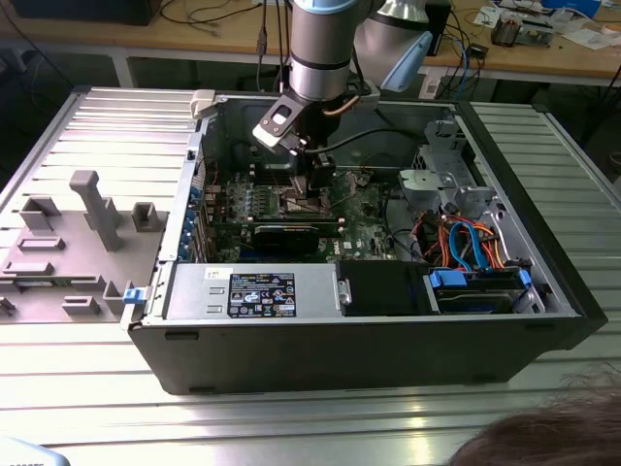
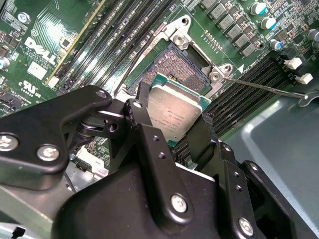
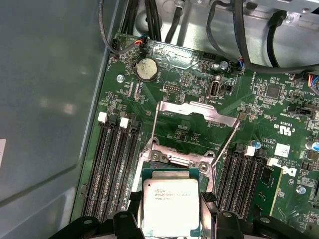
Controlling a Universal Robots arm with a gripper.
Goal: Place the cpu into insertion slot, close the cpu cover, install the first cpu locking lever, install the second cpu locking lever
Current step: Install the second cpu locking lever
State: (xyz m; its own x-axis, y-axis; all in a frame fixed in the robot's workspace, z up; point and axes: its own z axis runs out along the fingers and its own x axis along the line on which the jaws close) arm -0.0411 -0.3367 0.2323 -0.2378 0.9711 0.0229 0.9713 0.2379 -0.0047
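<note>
Silver-grey cpu (image 2: 174, 112) is sitting clamped between your gripper's (image 2: 170, 122) black fingers (image 2: 142, 122), hanging just over the insertion slot (image 2: 177, 64), while the cpu cover (image 3: 174, 107) is lying flipped open.

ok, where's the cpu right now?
In both wrist views the cpu is clamped in the end effector, partly over the insertion slot between the memory slots, not seated yet.

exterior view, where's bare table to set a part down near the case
Bare ribbed table runs along the near wall of the case and at the exterior view's right of it. At the exterior view's left, grey fixture blocks take the room. Inside the case is crowded: the hand, shut on the cpu, hangs over the insertion slot, cables beside.
</note>
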